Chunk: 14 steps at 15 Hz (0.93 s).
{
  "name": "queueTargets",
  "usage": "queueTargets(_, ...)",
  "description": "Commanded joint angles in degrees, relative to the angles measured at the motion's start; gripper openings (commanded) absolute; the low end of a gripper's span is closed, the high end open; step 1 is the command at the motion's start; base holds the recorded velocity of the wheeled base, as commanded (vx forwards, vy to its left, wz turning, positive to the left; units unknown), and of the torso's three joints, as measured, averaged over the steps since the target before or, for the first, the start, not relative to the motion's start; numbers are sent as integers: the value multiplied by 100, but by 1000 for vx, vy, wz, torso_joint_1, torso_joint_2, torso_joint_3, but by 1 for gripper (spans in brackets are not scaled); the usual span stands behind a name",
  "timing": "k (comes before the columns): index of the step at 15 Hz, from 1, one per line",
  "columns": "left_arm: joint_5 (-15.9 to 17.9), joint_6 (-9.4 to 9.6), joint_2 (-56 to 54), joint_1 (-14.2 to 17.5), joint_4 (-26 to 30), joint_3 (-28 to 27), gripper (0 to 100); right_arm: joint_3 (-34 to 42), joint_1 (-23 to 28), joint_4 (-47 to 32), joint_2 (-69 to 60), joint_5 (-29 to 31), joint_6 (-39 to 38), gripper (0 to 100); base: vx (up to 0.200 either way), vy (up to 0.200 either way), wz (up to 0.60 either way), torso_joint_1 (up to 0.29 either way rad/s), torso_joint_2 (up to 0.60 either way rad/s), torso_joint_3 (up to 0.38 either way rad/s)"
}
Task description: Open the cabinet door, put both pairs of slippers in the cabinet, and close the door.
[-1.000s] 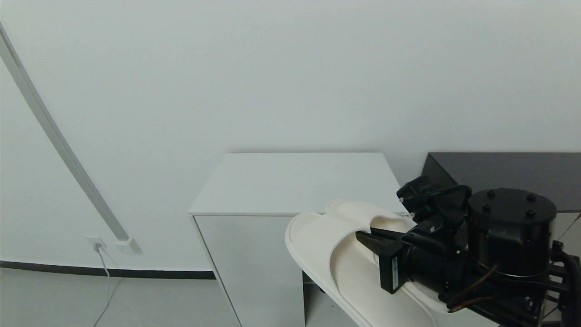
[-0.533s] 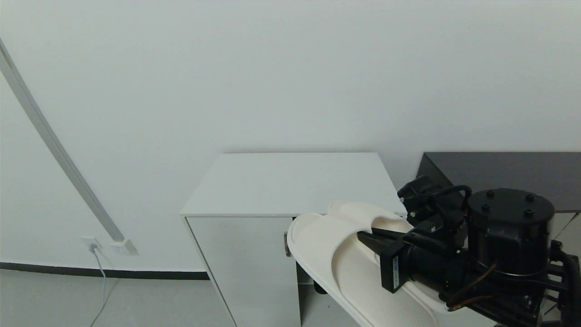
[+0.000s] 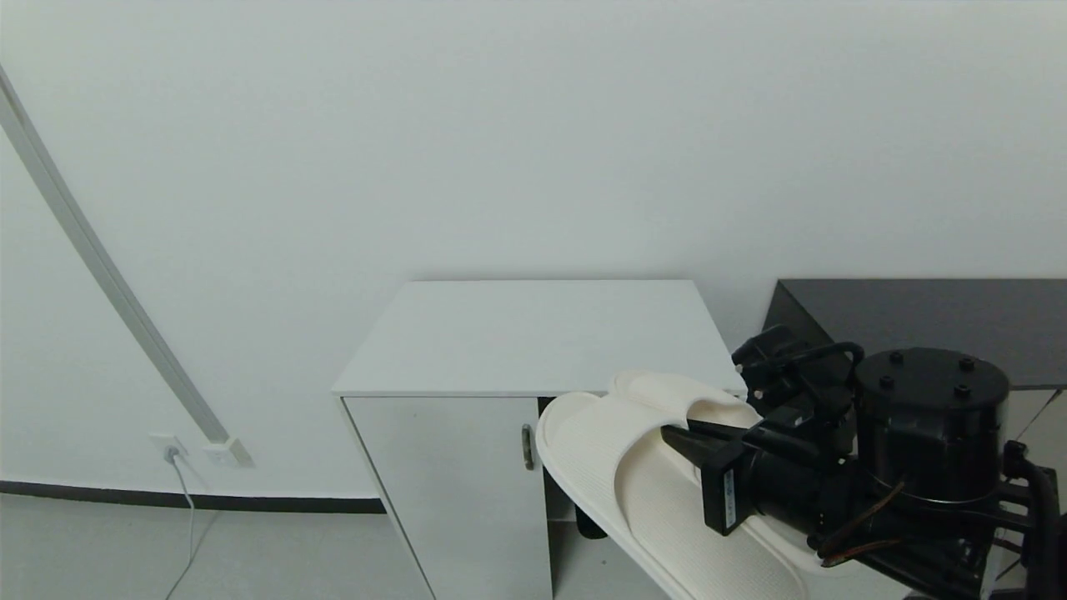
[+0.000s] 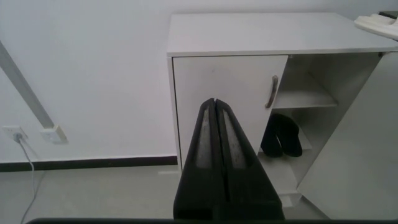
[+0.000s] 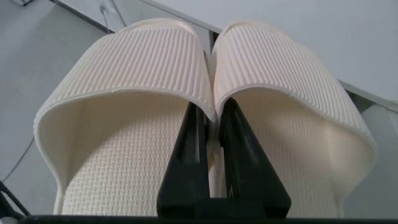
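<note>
Mid-carry: bringing the cream slippers (image 3: 600,467) up to the cabinet (image 3: 533,333), high and just in front of its top edge. Gripping both side by side with the right gripper (image 5: 211,115), clamped on the two inner strap edges. Holding the left gripper (image 4: 214,106) pressed together on nothing. Facing an open door (image 4: 354,149), with a dark pair (image 4: 283,135) already on the lower shelf. Next, probably: lowering and sliding in toes first. Pointing toes toward the cabinet, lengthwise straight out from the wrist.
</note>
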<state>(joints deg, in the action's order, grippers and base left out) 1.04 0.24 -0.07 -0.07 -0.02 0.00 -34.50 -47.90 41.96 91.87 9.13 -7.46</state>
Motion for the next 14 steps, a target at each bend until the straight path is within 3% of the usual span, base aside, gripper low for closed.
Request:
queueTargets(1, 2, 2, 7, -1, 2, 0, 0, 5, -9, -4, 15, -8, -1, 0, 0, 0, 0, -110, 251, 139)
queueTargets(14, 2, 2, 7, -1, 2, 0, 0, 84, -9, 269, 94, 10, 8, 0, 0, 0, 0, -185, 420, 233)
